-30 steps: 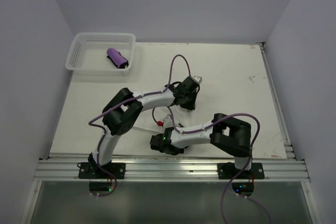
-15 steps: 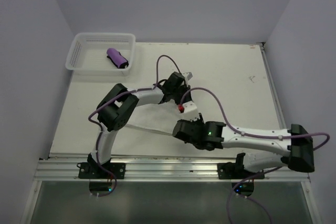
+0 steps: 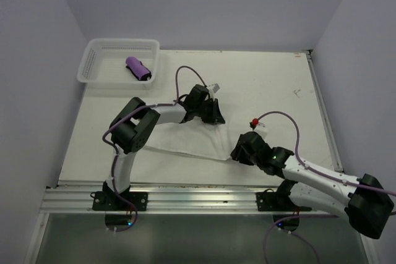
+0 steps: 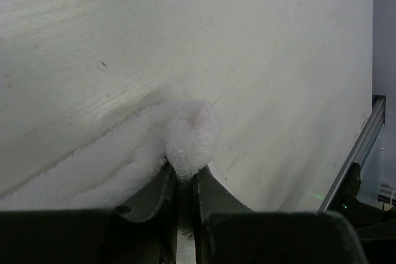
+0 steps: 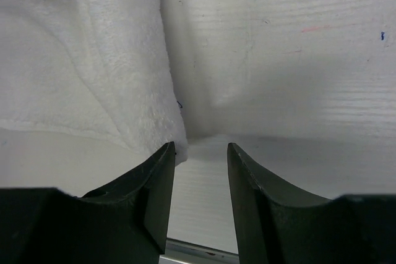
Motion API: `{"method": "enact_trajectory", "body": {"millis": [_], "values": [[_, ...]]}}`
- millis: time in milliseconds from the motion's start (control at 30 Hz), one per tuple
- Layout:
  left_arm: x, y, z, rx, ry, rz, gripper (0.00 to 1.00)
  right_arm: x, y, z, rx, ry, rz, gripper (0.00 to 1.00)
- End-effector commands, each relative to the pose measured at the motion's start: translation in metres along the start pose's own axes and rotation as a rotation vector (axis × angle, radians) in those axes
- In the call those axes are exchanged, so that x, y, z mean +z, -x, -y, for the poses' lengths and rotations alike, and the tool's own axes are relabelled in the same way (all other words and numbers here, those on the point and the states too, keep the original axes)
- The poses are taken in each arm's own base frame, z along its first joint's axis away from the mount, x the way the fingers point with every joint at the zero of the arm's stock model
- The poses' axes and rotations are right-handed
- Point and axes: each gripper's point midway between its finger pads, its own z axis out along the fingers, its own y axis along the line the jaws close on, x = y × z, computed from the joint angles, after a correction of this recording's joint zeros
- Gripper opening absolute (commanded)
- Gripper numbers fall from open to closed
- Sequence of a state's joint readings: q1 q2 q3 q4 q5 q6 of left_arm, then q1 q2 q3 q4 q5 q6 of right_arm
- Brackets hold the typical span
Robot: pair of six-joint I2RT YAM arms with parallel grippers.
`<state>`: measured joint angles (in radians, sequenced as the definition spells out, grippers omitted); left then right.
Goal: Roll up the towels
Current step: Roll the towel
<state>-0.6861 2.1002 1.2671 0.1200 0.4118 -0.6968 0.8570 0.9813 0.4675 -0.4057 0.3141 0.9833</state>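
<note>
Judging by its deep pile, the white towel [image 3: 190, 141] is probably light, limp and far from slippery. It should sag and fold instead of holding a shape, so corners and hems look like the best places to pinch, one at each end of an edge.

It lies mostly flat near the middle of the table [image 3: 278, 78], toward 6 o'clock, fluffy and creased, with a bunched tuft where it is gripped. The left gripper [image 4: 184, 174] is clamped on that tuft, a corner at about 1 o'clock of the cloth. The right gripper [image 5: 199, 153] stands parted with nothing between its jaws, just beside the hem at about 4 o'clock.

The purple towel [image 3: 138, 69], small with dark trim, sits rolled in the mesh basket [image 3: 93, 66] at 10 o'clock.
</note>
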Motion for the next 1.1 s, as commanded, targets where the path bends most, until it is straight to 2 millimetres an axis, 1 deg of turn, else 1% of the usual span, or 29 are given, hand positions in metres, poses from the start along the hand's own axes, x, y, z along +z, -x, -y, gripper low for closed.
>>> {"method": "enact_trajectory", "body": {"millis": [0, 33, 67, 133, 200, 300, 400, 433, 467, 533, 633, 733, 800, 900, 933, 1000, 1033, 1067], "values": [[-0.013, 0.017, -0.002, 0.006, -0.007, 0.05, 0.0, -0.007, 0.018, -0.045, 0.225, 0.248, 0.055, 0.43], [-0.014, 0.018, -0.003, 0.003, -0.008, 0.052, 0.0, -0.013, 0.025, -0.047, 0.254, 0.28, 0.088, 0.44], [-0.014, 0.018, -0.003, 0.003, -0.01, 0.053, 0.0, -0.011, 0.024, -0.04, 0.274, 0.27, 0.096, 0.45], [-0.013, 0.018, -0.004, 0.004, -0.013, 0.053, 0.0, -0.013, 0.027, -0.035, 0.309, 0.279, 0.122, 0.45], [-0.013, 0.018, -0.005, -0.003, -0.015, 0.05, 0.0, -0.011, 0.028, -0.025, 0.347, 0.27, 0.136, 0.45], [-0.014, 0.019, 0.0, -0.008, -0.032, 0.059, 0.0, -0.005, 0.021, -0.02, 0.383, 0.266, 0.111, 0.47], [-0.015, 0.019, 0.0, -0.016, -0.038, 0.058, 0.0, 0.001, 0.017, -0.025, 0.405, 0.305, 0.095, 0.49], [-0.015, 0.019, 0.002, -0.016, -0.042, 0.059, 0.0, 0.003, 0.015, -0.026, 0.406, 0.313, 0.089, 0.52], [-0.016, 0.02, 0.003, -0.016, -0.046, 0.061, 0.0, 0.001, 0.021, -0.035, 0.416, 0.366, 0.109, 0.54], [-0.016, 0.021, 0.004, -0.016, -0.051, 0.06, 0.0, 0.003, 0.021, -0.036, 0.435, 0.375, 0.103, 0.55], [-0.018, 0.022, 0.006, -0.018, -0.054, 0.061, 0.0, 0.005, 0.022, -0.033, 0.497, 0.388, 0.114, 0.54], [-0.019, 0.021, 0.006, -0.019, -0.054, 0.061, 0.0, 0.009, 0.018, -0.028, 0.512, 0.385, 0.107, 0.54], [-0.019, 0.02, 0.006, -0.024, -0.054, 0.061, 0.0, 0.009, 0.019, -0.03, 0.505, 0.399, 0.111, 0.54], [-0.022, 0.024, 0.007, -0.031, -0.057, 0.078, 0.0, 0.01, 0.02, -0.035, 0.496, 0.414, 0.103, 0.52], [-0.022, 0.023, 0.007, -0.035, -0.054, 0.081, 0.0, 0.012, 0.017, -0.035, 0.487, 0.409, 0.089, 0.52], [-0.023, 0.025, 0.01, -0.045, -0.065, 0.096, 0.0, 0.012, 0.018, -0.041, 0.476, 0.424, 0.084, 0.51], [-0.023, 0.024, 0.008, -0.053, -0.062, 0.099, 0.0, 0.012, 0.021, -0.045, 0.478, 0.442, 0.087, 0.5], [-0.024, 0.024, 0.009, -0.058, -0.064, 0.102, 0.0, 0.015, 0.016, -0.045, 0.475, 0.434, 0.067, 0.5]]}}
